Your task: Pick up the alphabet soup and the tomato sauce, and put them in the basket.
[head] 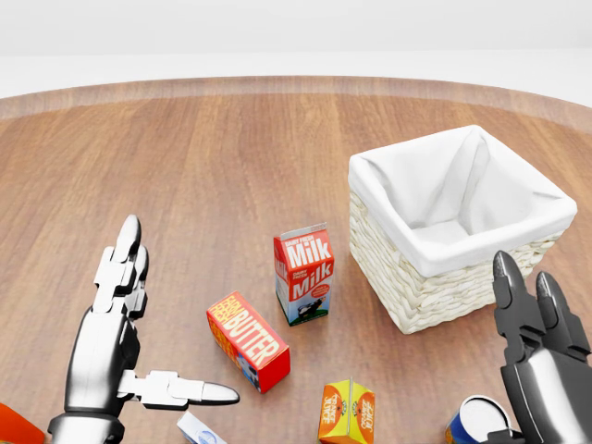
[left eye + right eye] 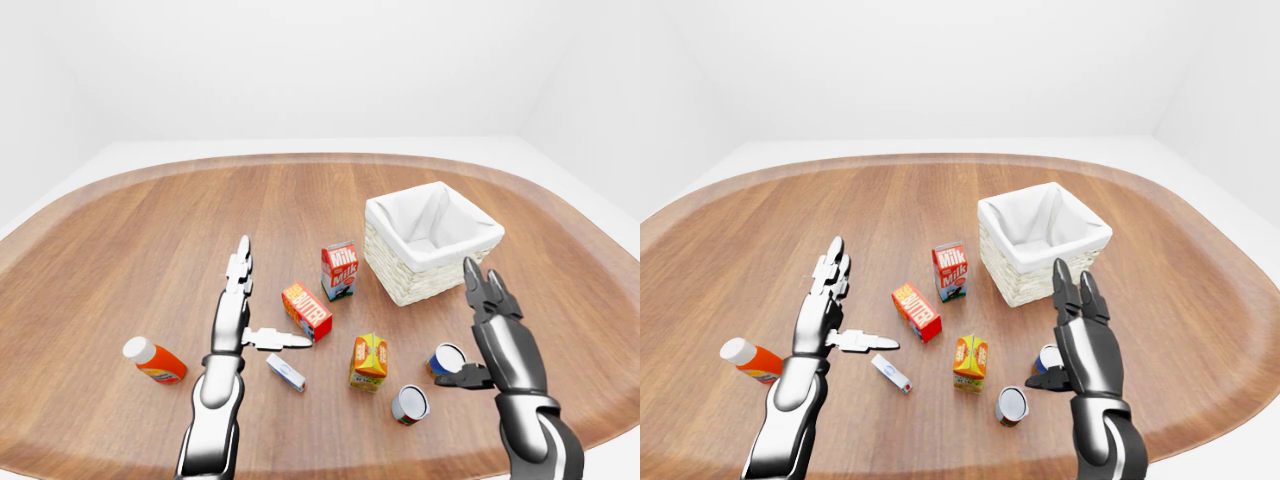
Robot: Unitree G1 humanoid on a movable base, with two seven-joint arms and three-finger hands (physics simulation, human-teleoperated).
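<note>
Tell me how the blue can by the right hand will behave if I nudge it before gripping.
The blue can looks like it stands upright, its round top showing, so it would probably slide or tip. It looks rigid, and its smooth wall may slip. The right hand is open beside it.

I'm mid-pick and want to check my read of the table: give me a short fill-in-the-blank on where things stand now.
1. The basket with its white liner holds ____ so far.
2. The carton standing upright just left of the basket in the left-eye view is printed with the word ____.
3. The two cans lie beside the robot's ____ hand.
4. The left hand has its fingers spread ____ over the wood, holding nothing.

Missing words: nothing; Milk; right; open
</note>
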